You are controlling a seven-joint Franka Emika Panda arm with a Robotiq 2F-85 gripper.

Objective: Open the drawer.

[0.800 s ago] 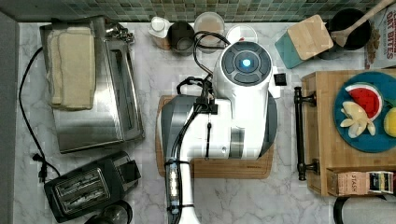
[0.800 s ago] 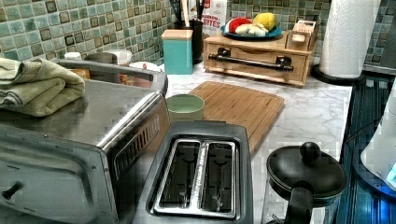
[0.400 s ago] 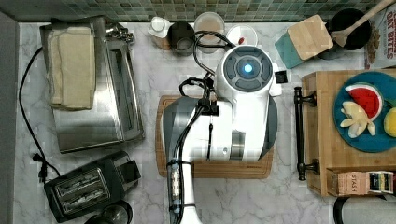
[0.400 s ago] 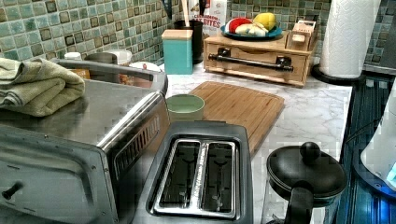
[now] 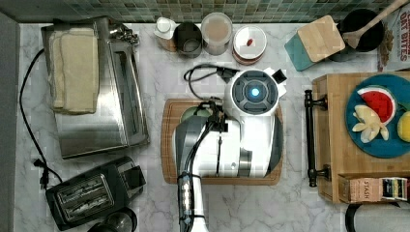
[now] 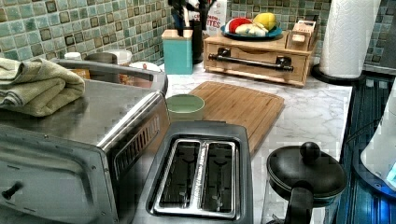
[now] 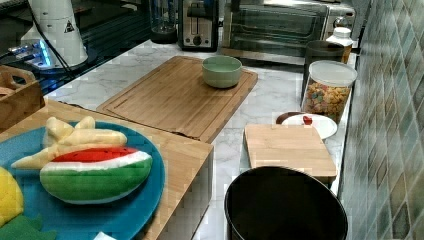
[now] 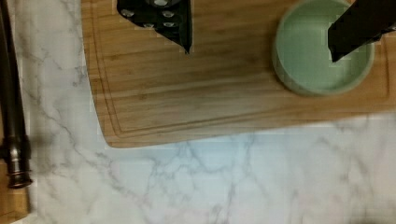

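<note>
One bowl (image 8: 322, 46) sits on the board (image 8: 224, 93) right under the claw (image 8: 261, 37), which is wide open and holds nothing. It could bump the bowl if it drops. In the top view, the shut drawer (image 5: 338, 140) and its handle (image 5: 310, 137) wait at the right; a crooked grab might slip.

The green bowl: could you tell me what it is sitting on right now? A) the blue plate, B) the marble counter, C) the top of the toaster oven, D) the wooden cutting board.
D: in the right view the green bowl rests near a corner of the wooden cutting board, and the left view shows the same.
</note>
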